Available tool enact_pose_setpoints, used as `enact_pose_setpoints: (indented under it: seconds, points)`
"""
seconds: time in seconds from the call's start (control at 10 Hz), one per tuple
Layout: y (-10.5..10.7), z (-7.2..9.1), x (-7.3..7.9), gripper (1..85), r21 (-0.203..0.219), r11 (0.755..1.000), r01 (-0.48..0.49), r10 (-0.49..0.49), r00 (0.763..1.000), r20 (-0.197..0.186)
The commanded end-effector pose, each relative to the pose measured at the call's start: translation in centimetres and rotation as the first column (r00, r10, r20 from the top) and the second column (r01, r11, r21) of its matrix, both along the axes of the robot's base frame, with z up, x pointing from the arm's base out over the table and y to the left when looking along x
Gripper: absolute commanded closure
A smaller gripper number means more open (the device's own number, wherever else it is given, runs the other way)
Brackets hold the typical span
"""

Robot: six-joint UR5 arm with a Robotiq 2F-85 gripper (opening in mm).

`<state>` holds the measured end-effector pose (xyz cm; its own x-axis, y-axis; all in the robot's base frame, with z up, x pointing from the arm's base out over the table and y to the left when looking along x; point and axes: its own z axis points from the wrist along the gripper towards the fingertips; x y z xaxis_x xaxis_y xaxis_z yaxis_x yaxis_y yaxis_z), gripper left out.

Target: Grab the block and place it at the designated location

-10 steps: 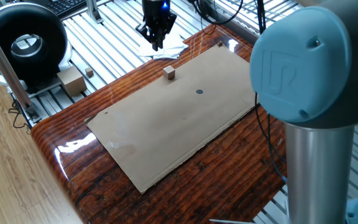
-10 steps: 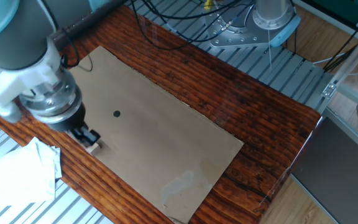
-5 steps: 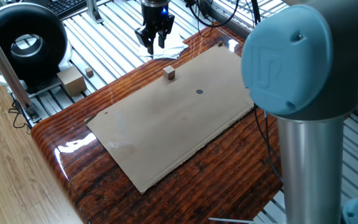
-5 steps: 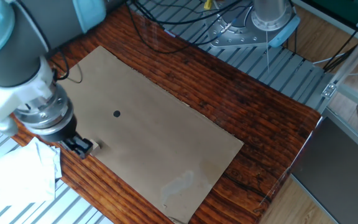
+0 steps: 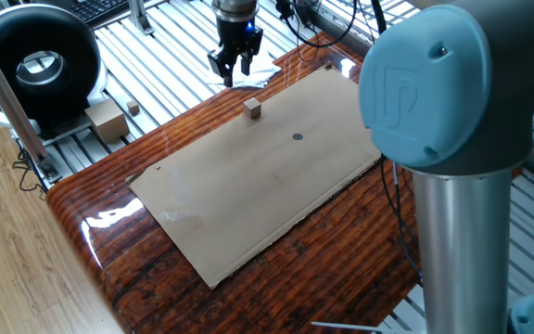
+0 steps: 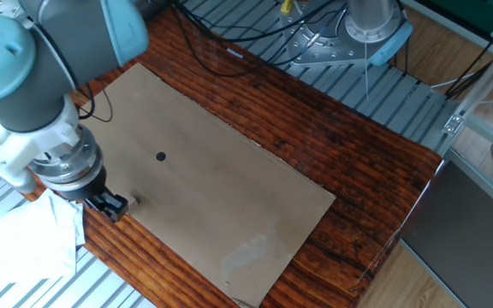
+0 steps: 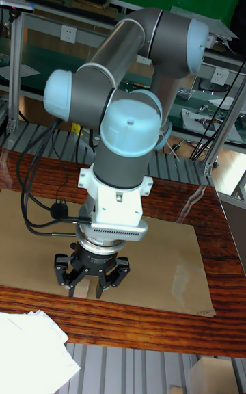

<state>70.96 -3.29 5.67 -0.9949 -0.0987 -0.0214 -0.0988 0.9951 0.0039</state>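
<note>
The block, a tiny tan wooden cube, sits on the cardboard sheet near its far edge. The designated location is a small dark dot on the sheet, a short way right of the block; it also shows as the dot in the other fixed view. My gripper hangs open above the sheet's edge, close to the block. In the tall fixed view the gripper has its fingers spread and the block shows low between them. In the other fixed view the gripper mostly hides the block.
White paper lies off the sheet's edge beside the gripper. A larger cardboard box and a black round device stand beyond the wooden table. The arm's big blue joint fills the right of one fixed view.
The gripper has drifted a little toward the sheet's edge and looks lower. Its fingers are spread wider than a second ago. The block has not moved.
</note>
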Motion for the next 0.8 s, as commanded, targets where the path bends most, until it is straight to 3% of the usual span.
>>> enact_pose_setpoints:
  seconds: [0.0,0.4,0.7]
  points:
    - [0.4,-1.3,-1.2,35.0,0.009,0.998,0.063,-0.063,0.998,-0.012]
    - [-0.3,-2.3,-1.2,35.3,-0.03,0.991,0.128,-0.128,0.992,0.022]
    - [0.0,-2.3,-1.6,36.3,-0.021,0.987,0.16,-0.16,0.987,0.005]
